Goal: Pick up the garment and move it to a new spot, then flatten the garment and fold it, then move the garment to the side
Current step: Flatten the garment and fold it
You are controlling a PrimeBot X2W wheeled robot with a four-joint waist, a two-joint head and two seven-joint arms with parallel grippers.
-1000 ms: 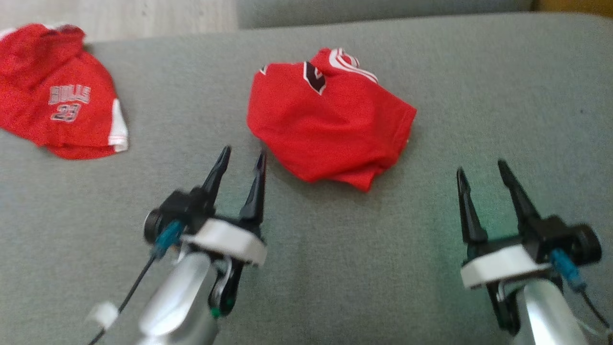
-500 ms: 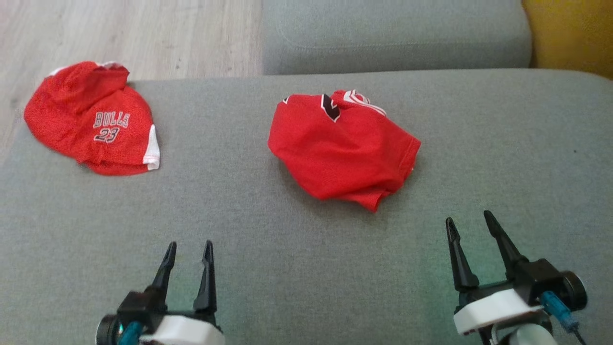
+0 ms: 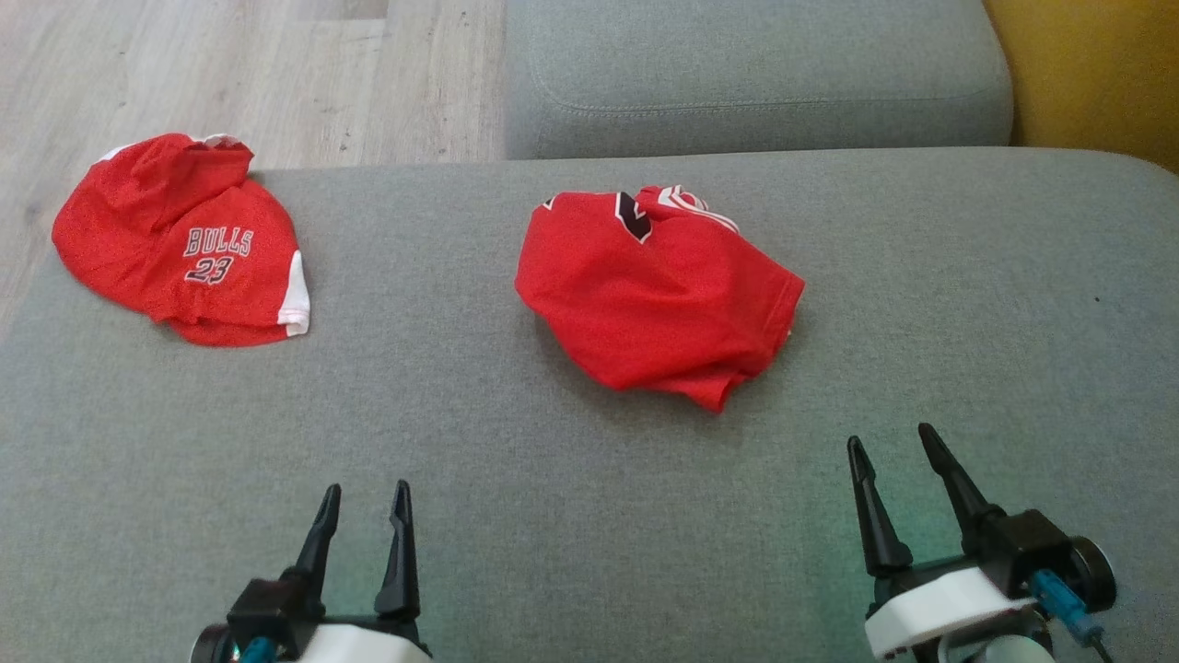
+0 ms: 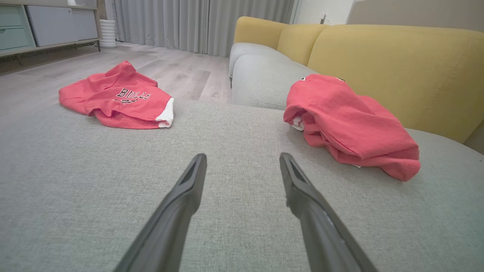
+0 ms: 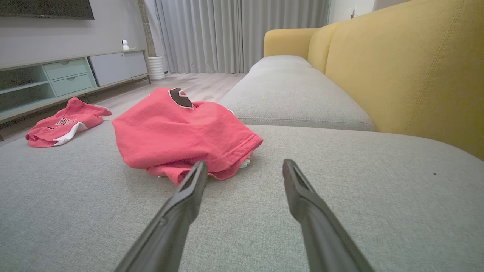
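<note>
Both empty and spread: left claw (image 3: 366, 486), right claw (image 3: 889, 436). Limp, light middle shirt (image 3: 654, 304) should pinch best at its near corner.

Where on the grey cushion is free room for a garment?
Free: cushion right of the crumpled garment; the gap between it and the Bulls jersey; the near strip between left gripper and right gripper. Crowded: far-left corner.

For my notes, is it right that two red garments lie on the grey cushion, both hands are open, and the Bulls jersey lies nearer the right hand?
Not quite: in the head view the Bulls jersey lies at the left end of the grey cushion, nearer the left hand. The rest holds: the other red garment shares the cushion, and the right hand is open too.
</note>
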